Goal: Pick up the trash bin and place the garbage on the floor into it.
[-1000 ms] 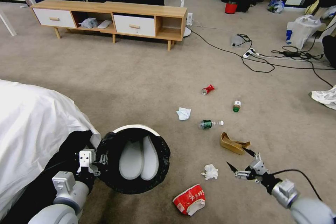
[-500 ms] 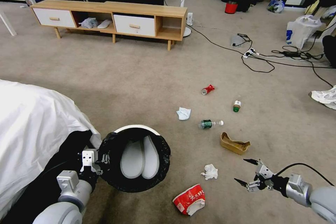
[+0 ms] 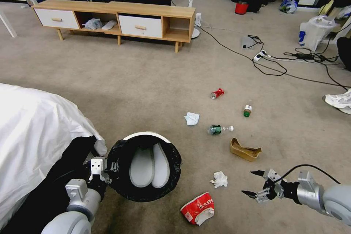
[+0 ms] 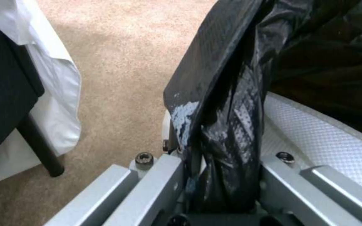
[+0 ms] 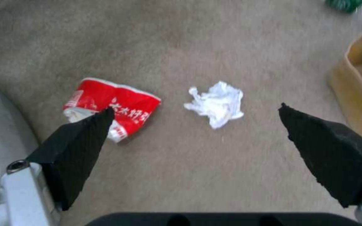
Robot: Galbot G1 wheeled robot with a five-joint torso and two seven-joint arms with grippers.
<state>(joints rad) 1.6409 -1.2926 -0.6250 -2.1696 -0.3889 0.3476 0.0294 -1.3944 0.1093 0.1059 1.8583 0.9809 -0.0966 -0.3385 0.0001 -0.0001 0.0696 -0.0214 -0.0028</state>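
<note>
The trash bin, white with a black bag liner, hangs low at the front left. My left gripper is shut on its bag-covered rim. Garbage lies on the floor: a crumpled tissue, a red-and-white wrapper, a brown carton, a green bottle, a small green-capped bottle, a red can and a second tissue. My right gripper is open just right of the near tissue. From its wrist, the right gripper frames that tissue, with the wrapper beside it.
A white-draped piece of furniture crowds the left side next to the bin. A wooden cabinet stands at the back. Cables, a white plastic bag and a shoe lie to the right. Open carpet lies between cabinet and litter.
My right gripper has drawn back from the brown carton toward me and swung to face the near tissue, staying open. The held bin has shifted slightly to the right.
</note>
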